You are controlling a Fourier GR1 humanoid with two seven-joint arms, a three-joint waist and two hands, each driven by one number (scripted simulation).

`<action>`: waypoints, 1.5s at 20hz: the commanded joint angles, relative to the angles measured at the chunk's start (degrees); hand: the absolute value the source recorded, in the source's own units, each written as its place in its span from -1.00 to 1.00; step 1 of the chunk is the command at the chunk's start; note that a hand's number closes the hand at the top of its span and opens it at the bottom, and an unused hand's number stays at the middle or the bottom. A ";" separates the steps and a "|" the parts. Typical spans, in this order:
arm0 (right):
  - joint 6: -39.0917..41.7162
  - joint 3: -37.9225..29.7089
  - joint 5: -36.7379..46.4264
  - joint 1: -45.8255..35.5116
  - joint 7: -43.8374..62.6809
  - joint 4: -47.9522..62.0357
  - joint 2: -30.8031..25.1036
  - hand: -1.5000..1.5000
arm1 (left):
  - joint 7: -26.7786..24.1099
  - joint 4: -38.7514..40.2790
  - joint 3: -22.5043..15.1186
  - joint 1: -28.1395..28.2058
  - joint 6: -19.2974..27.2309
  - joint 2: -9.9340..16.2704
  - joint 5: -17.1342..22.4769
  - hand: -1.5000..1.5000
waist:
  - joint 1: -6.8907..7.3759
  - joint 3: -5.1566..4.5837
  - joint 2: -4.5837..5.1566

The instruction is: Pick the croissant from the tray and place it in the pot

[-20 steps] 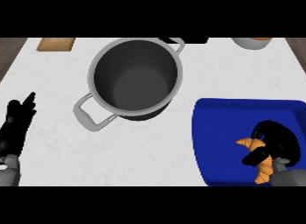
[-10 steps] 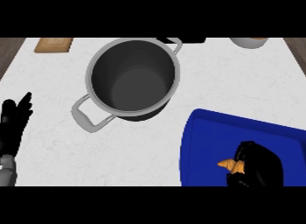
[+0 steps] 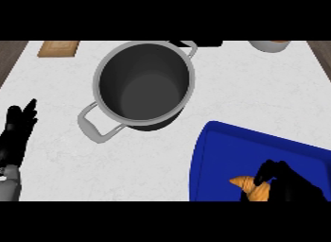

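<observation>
Golden-brown croissant (image 3: 252, 189), grasped by the right hand (image 3: 283, 182) fingers in the blue tray (image 3: 217, 156), should rise level before crossing to the grey metal pot (image 3: 143, 85).

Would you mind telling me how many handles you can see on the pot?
2. One handle sticks out at the pot's lower left, toward the left hand; the other is at its upper right, by the counter's far edge.

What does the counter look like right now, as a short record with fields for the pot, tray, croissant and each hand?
pot: grey, nothing visible inside, upper middle of counter
tray: blue, lower right, apart from the pot
croissant: in the tray, partly hidden by the right hand
right hand: fingers curled round the croissant
left hand: open, resting at the left edge
</observation>
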 commanded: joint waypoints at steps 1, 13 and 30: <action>0.45 6.56 9.24 -3.81 2.65 -9.92 1.54 1.00 | -1.66 0.93 1.27 0.10 -0.76 0.68 1.09 0.00 | 0.10 -0.06 -0.15; 18.51 11.34 8.11 -40.36 12.03 -4.46 10.36 1.00 | -0.70 1.71 -0.52 -2.44 -0.35 -1.18 -0.31 0.00 | 1.65 -0.07 0.40; 5.96 -10.06 -22.50 -66.79 14.82 33.57 10.41 1.00 | -1.13 2.22 -2.24 -3.06 -0.50 -2.13 -1.67 0.00 | 3.87 -0.06 0.97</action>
